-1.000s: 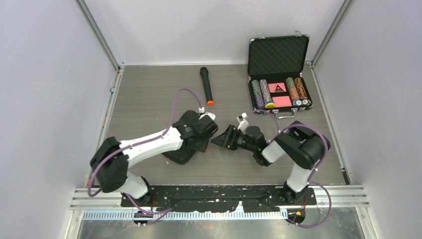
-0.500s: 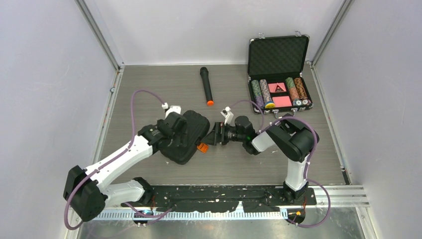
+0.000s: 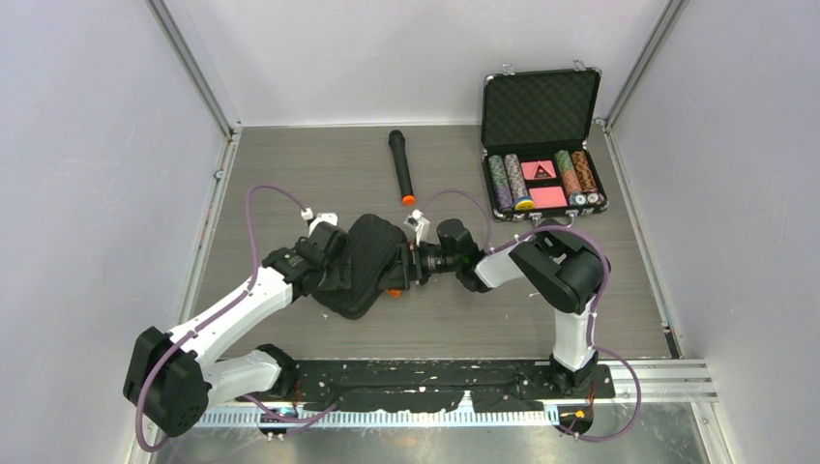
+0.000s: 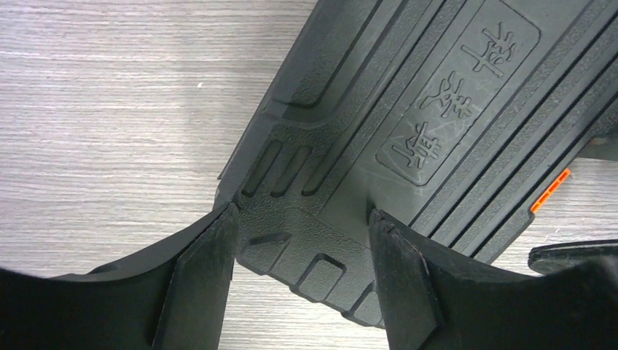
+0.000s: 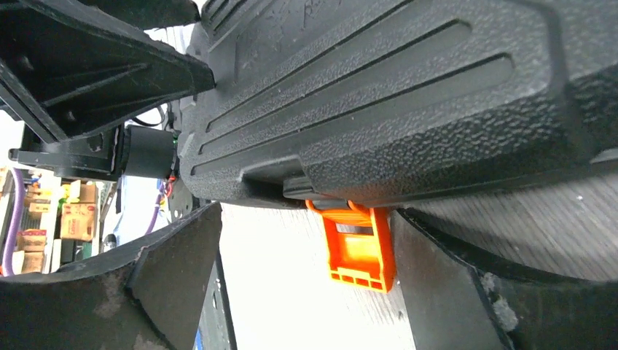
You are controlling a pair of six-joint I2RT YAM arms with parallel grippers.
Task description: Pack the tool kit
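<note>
Kit, closed, lies flat on the table, with the mic just beyond it and the chip case well beyond, to its right. Left gripper, jaws apart, straddles a corner of the kit on the edge opposite the latch; no firm clamp is evident. Right gripper, jaws spread wide and empty, flanks the orange latch, which hangs unfastened. Step in hand, as judged: snapping the latch shut. Done well, the left gripper braces the kit's far edge against sliding, while the right pushes the latch squarely over the lid lip, centred and without skew.
</note>
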